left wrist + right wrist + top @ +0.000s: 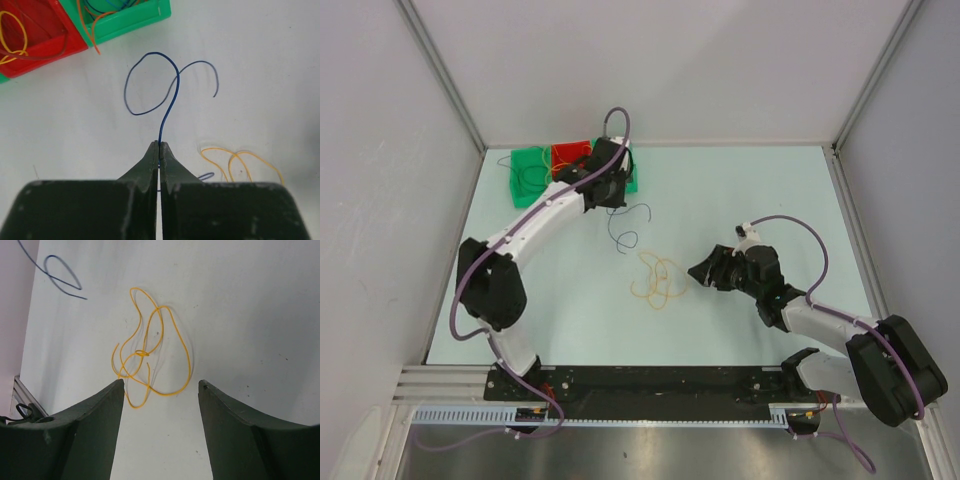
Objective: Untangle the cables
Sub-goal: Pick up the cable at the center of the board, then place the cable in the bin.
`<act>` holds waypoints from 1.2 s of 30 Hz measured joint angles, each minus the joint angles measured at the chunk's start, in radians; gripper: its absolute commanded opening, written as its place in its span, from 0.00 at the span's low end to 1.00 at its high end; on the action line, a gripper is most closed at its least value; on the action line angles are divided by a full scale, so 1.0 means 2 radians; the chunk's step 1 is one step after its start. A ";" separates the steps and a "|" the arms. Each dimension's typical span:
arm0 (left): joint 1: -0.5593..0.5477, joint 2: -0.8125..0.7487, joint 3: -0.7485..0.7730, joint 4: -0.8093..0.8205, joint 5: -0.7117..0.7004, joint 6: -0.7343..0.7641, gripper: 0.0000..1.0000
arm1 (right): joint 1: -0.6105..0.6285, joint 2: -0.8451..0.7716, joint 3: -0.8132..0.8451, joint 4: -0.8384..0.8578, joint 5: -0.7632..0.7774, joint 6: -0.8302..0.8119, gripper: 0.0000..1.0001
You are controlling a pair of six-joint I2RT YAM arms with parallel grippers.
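Blue cable (173, 100), separate from the rest, is pinched in the closed left gripper (160, 146) near the table's far-left corner, beside the green bin (131, 24) and red bin (46, 46), which already hold cables. The yellow cables (142, 354) lie knotted at the table's middle before the open, empty right gripper (161, 384). That knot looks like the main work left.

Left arm (545, 215) was stretched way out, up and left of the yellow tangle (657, 280), left gripper (159, 146) pinched tight on a blue cable (178, 76). Right arm (820, 320) sat bent and low, right gripper (161, 385) just right of that tangle, jaws wide, holding nothing.
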 measured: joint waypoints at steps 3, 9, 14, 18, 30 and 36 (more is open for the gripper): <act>0.003 -0.019 0.007 -0.015 -0.007 0.003 0.00 | 0.000 0.000 -0.002 0.001 0.000 0.000 0.66; 0.014 -0.073 0.007 -0.027 -0.074 0.026 0.00 | 0.000 -0.002 -0.004 0.002 0.000 0.000 0.66; 0.052 -0.118 0.008 -0.026 -0.118 0.040 0.00 | 0.000 -0.003 -0.004 0.002 0.000 0.000 0.66; 0.111 -0.134 0.017 -0.018 -0.126 0.043 0.00 | 0.000 -0.004 -0.005 0.003 0.000 0.000 0.66; 0.207 -0.125 0.049 0.050 -0.110 0.064 0.00 | -0.001 -0.004 -0.005 0.009 -0.001 0.000 0.66; 0.225 -0.088 0.063 0.081 -0.113 0.064 0.00 | -0.004 -0.004 -0.005 0.011 -0.009 0.000 0.66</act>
